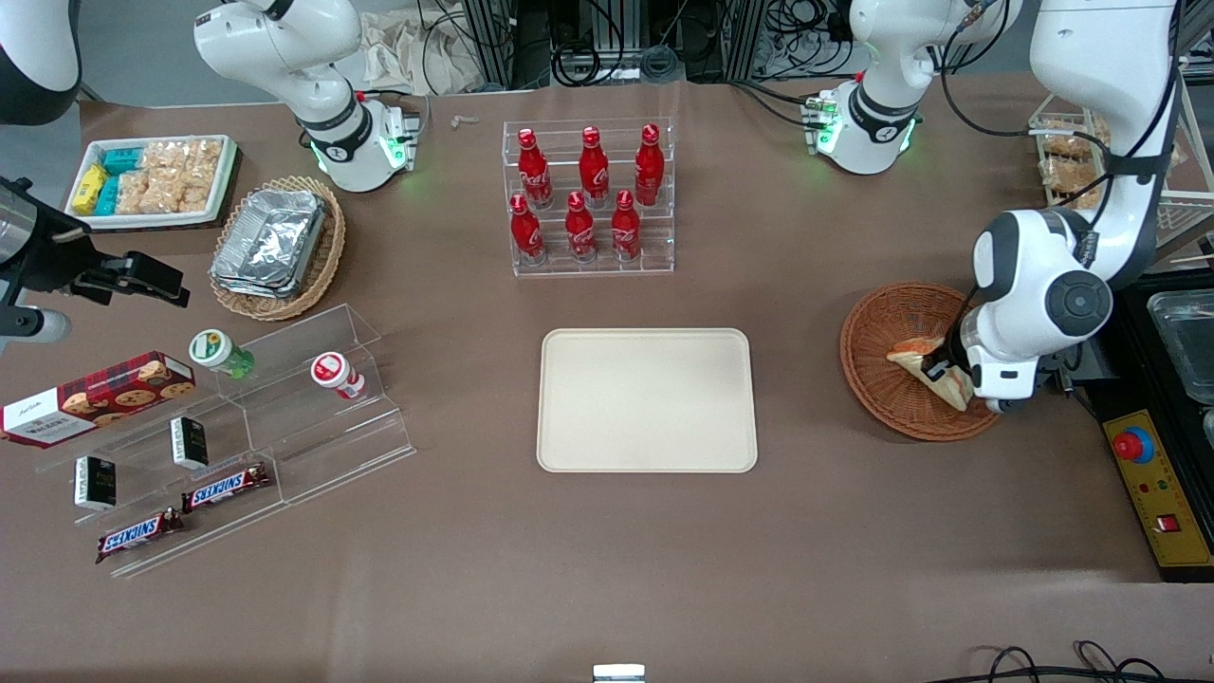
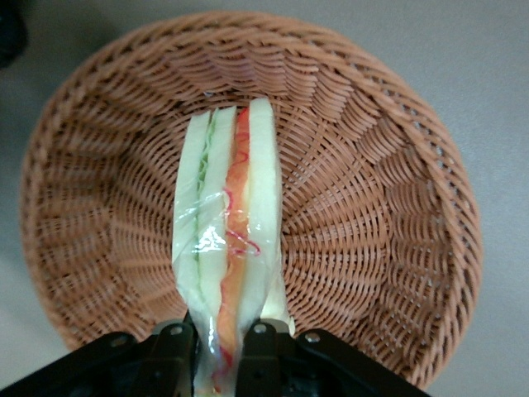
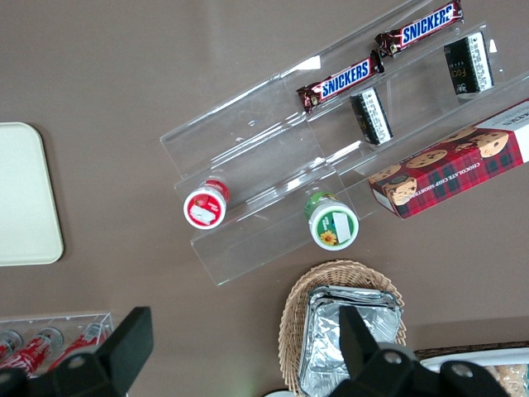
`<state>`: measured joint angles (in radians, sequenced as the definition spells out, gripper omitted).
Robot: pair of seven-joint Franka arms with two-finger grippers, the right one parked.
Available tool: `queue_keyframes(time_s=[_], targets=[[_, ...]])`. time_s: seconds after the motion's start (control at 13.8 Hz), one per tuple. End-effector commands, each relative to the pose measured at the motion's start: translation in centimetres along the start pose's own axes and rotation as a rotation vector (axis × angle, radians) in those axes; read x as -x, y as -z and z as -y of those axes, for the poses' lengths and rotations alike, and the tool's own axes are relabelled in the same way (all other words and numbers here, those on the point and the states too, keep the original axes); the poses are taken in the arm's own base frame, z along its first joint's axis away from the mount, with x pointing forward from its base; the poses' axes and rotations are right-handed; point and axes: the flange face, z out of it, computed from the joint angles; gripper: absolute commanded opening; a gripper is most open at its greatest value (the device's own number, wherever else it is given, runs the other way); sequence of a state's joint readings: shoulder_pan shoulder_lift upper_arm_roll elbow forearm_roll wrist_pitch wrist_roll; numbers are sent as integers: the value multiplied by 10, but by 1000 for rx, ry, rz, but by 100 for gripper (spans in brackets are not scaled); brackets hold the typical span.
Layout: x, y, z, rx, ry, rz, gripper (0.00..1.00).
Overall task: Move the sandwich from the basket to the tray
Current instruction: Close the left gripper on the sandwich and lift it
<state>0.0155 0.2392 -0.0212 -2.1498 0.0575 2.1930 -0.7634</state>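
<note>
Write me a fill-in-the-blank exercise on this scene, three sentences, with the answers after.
1. The gripper is shut on the ____, over the basket.
2. The tray has ____ on it.
3. The rack farther from the camera than the tray holds ____ red bottles.

Answers: sandwich; nothing; six

Even, bright overhead light leaves only soft, short shadows on the brown table [image 1: 455, 569], glare glints off the foil trays [image 1: 270, 242], and the gripper [image 2: 216, 351] over the basket [image 2: 372, 207] looks dark and slightly blurred.
</note>
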Motion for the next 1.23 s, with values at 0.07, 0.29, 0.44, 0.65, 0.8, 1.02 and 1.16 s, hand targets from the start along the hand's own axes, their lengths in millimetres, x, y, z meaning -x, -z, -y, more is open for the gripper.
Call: queue_keyframes(time_s=[0.07,0.29,0.44,0.65,0.8,1.02,1.16], targets=[[2,82,-18,-52,-4,12,0],[9,160,-41,-51,-71,12,0],[16,199,-55,-5,-160,-37,0],[36,237,-73,28,-282,-76,0],[55,236,-92,32,-329,-72,0],[79,225,-128,42,-411,-52,0],[89,225,-149,60,-430,-41,0]])
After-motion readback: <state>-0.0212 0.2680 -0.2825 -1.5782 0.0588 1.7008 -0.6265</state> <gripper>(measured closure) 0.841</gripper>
